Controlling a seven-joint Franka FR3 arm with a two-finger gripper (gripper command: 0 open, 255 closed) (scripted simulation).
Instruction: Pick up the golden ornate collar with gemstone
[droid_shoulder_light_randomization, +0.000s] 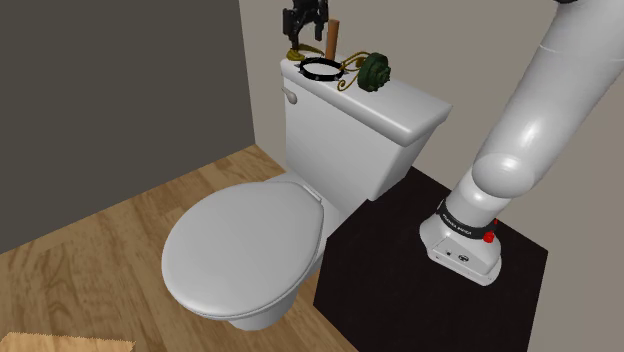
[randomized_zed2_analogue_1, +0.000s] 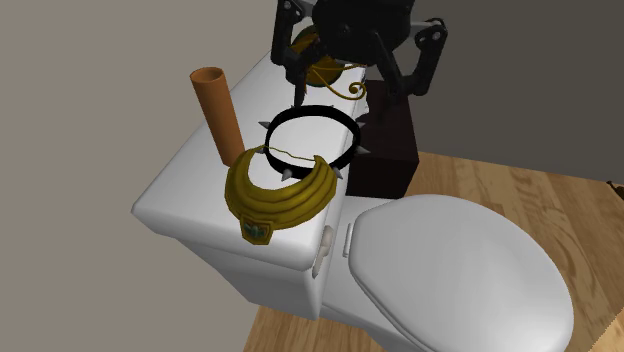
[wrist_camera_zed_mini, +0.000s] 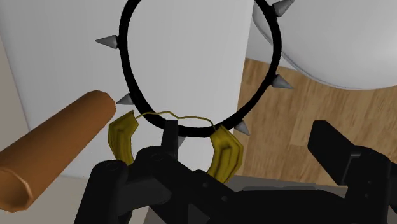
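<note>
Just above golden collar (randomized_zed2_analogue_1: 278, 195), wide-spread tool (randomized_zed2_analogue_1: 350, 90)

Orange tube (randomized_zed2_analogue_1: 220, 112) stands on wall (randomized_zed2_analogue_1: 80, 90) side, just beside gold collar (randomized_zed2_analogue_1: 278, 195) & spiked black collar (randomized_zed2_analogue_1: 353, 140). Spiked collar touches gold collar's open ends. Above both: free up to gripper (randomized_zed2_analogue_1: 352, 92). Gem end at tank lid (randomized_zed2_analogue_1: 170, 205) edge, open beyond.

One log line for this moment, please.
stage: pre-grasp | gripper: open, holding nothing, above tank lid | gold collar: lying on lid, thin chain overlapping spiked collar | not yet grasped
</note>
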